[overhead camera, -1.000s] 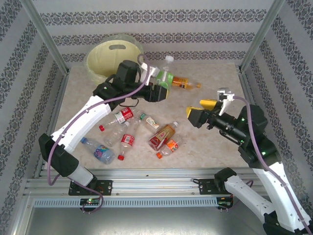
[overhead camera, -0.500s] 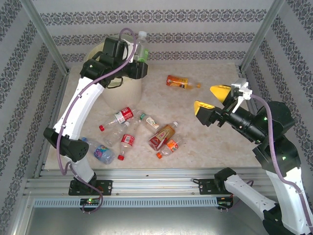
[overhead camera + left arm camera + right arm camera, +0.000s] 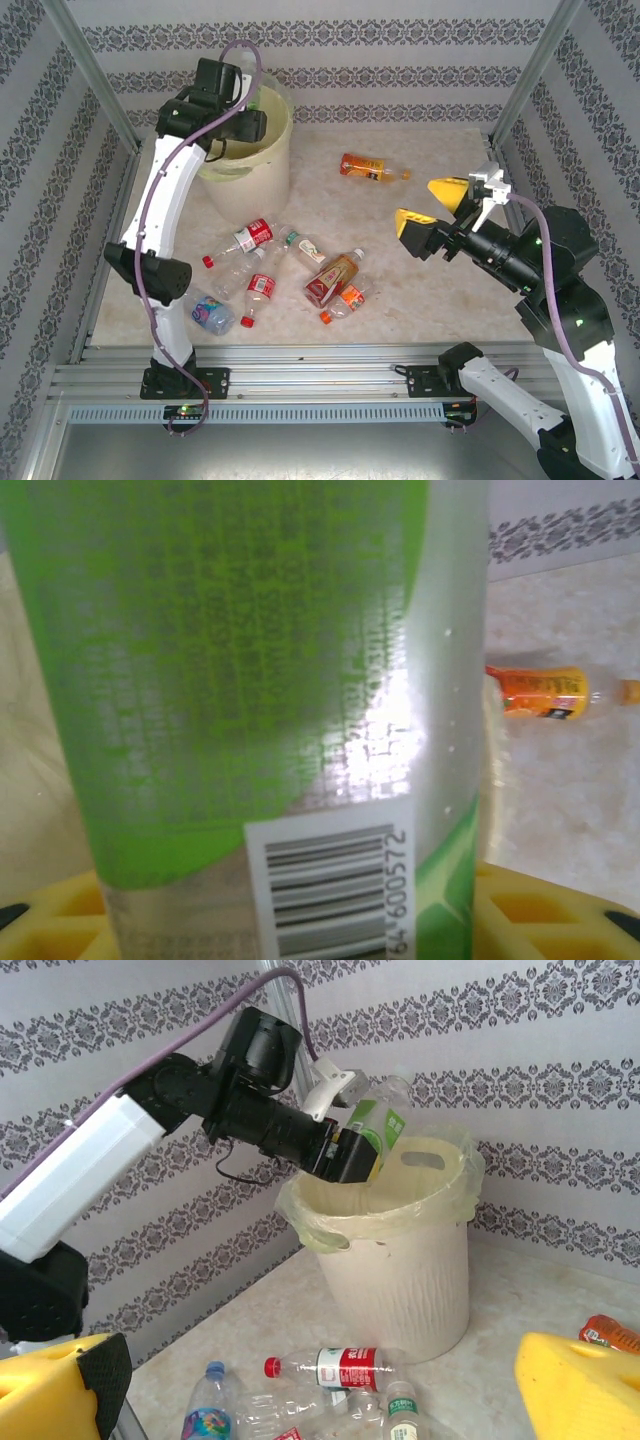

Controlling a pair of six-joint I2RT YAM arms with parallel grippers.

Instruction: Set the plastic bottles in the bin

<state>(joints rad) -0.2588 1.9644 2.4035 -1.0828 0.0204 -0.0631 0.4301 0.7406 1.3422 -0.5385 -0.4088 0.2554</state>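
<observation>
My left gripper is raised over the mouth of the pale-yellow bin, shut on a clear bottle with a green label. That bottle stands close before the left wrist camera, between the yellow pads. It tilts over the bin's lined rim. My right gripper hovers open at the right with nothing in it. Several bottles lie on the table: an orange one, a red-label one, a brown-label one and a blue one.
The bin stands at the back left, close to the patterned wall. Aluminium frame posts rise at the back corners. The loose bottles cluster in the middle front, with a small orange-capped one nearest me.
The left arm has carried the green-label bottle from above mid-table and swung it back left, over the bin. The right gripper has drawn back to the right and stayed open.
</observation>
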